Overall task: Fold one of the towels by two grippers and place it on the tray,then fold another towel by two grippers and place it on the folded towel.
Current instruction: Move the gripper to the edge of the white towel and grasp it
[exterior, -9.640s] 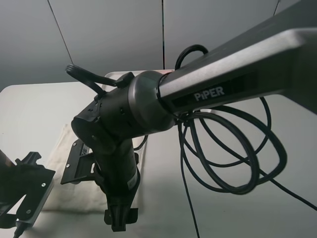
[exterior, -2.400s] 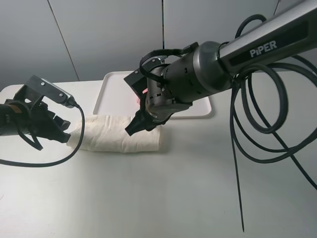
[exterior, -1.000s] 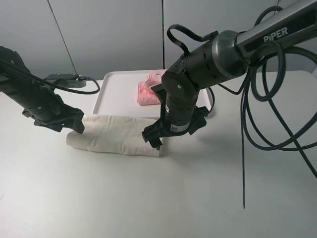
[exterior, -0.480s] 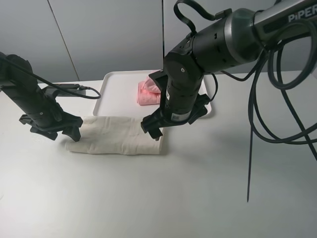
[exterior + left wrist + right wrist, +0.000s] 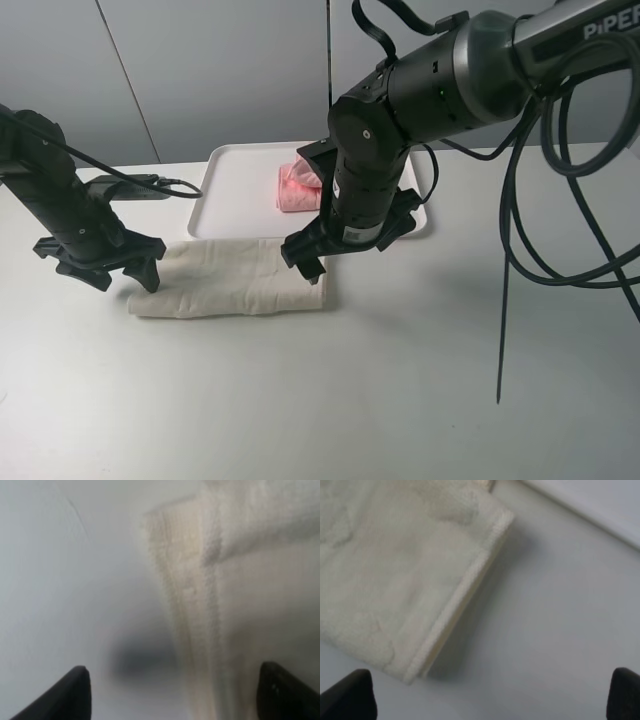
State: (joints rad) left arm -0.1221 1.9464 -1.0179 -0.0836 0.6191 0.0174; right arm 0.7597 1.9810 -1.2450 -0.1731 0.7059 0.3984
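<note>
Cream towel (image 5: 235,278) lies beneath left tool (image 5: 180,695), right tool (image 5: 306,270) (both wide-open).

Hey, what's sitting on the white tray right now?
A pale pink towel lies on the tray, near its middle; the left part is bare. The right arm covers the towel's right edge, but the tray's right end still shows beside the arm.

Open tabletop (image 5: 330,400) filled the lower third of the frame, leaving room to pass. Across the middle left lay the folded cream towel (image 5: 230,285), with the left gripper (image 5: 123,274) at its left end and the right gripper (image 5: 305,266) over its right end. Behind it, at upper centre, the tray (image 5: 232,185) carried the pink towel (image 5: 297,187). Black cables (image 5: 505,290) hung down at the right.
</note>
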